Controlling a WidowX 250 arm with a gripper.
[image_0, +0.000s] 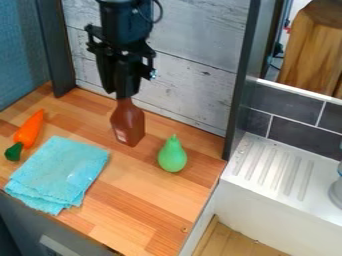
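Claw clamped on brown bottle, seemingly at neck; green pear near, carrot beside blue cloth.

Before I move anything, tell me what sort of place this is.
Most likely a toy kitchen: a ridged draining board beside the wooden counter, dark tiles behind that board, and a toy-looking carrot on the counter.

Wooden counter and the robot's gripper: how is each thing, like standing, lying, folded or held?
Gripper: jaws closed on the bottle's neck.
Brown bottle: held, neck up.
Green pear: standing, narrow end up.
Orange carrot: lying on its side.
Blue cloth: folded, lying flat.
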